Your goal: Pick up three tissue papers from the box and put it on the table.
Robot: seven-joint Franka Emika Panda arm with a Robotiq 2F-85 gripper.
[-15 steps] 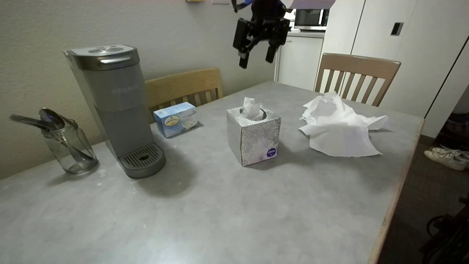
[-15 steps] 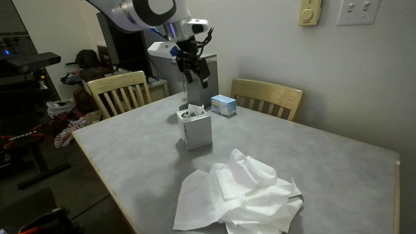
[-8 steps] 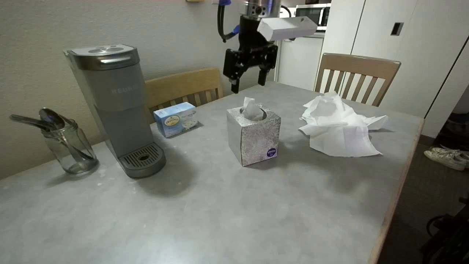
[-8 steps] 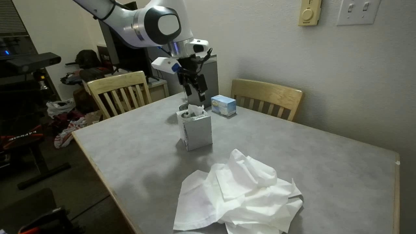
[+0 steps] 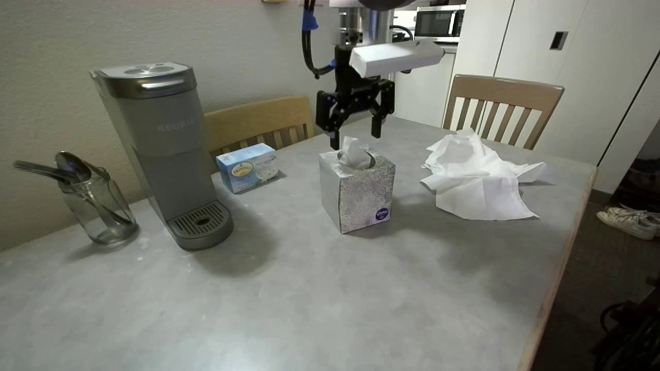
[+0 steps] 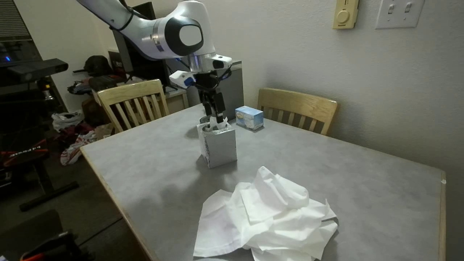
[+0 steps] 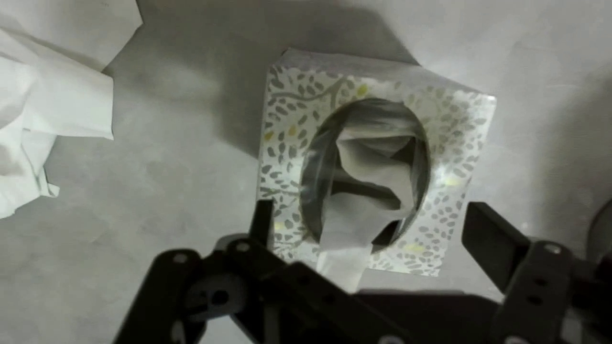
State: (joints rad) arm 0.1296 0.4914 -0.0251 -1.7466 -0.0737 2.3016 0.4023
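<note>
spread wide, a gripper (image 5: 356, 138) hovers near tissue (image 5: 354, 153) jutting from the box (image 5: 365, 201); closing too low could pinch and drag both.

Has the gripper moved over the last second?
Yes, downward: in both exterior views the gripper has dropped closer to the tissue box, which stands where it did.

Glares white on the near part of the table (image 5: 330, 288) in an exterior view. Casts soft shadows beside the coffee maker (image 5: 170, 134) and the box (image 5: 364, 201). Drops nearly to black over the floor (image 6: 98, 206). Looks dim and slightly blurred in the wrist view.
</note>
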